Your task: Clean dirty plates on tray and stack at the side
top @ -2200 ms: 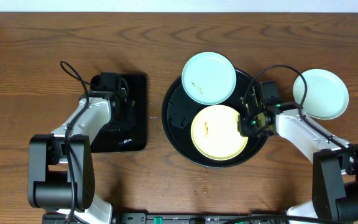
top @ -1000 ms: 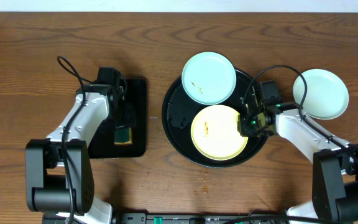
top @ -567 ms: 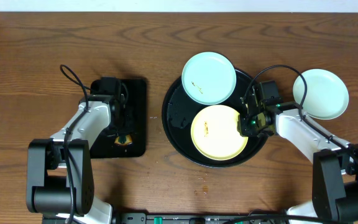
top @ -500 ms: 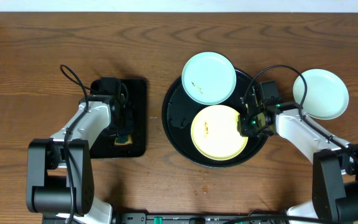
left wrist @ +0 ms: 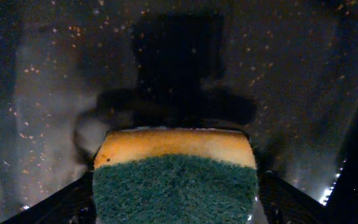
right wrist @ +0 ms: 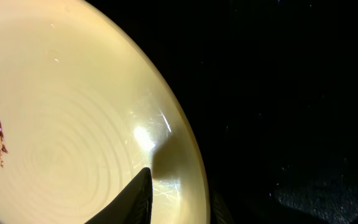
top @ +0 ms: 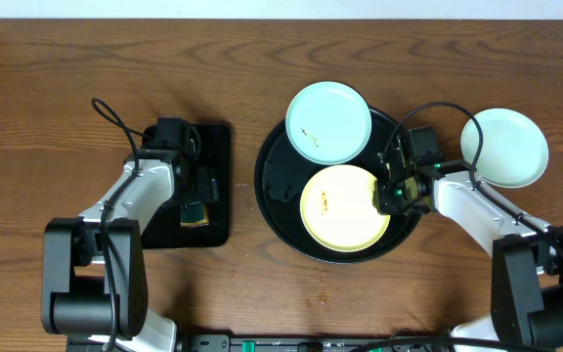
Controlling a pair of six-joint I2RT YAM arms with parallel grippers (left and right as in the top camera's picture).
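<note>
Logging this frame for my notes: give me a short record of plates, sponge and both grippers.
yellow plate: in the round tray, brown smear, rim between right gripper's part-open fingers
mint plate: overlapping the tray's far rim, brown specks
second mint plate: on the table, right of the tray
left gripper: closing on sponge, over the rectangular tray

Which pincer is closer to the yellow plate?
Right. The right pincer is at the yellow plate's rim; the left pincer is closing on the sponge in the rectangular tray, far left.
</note>
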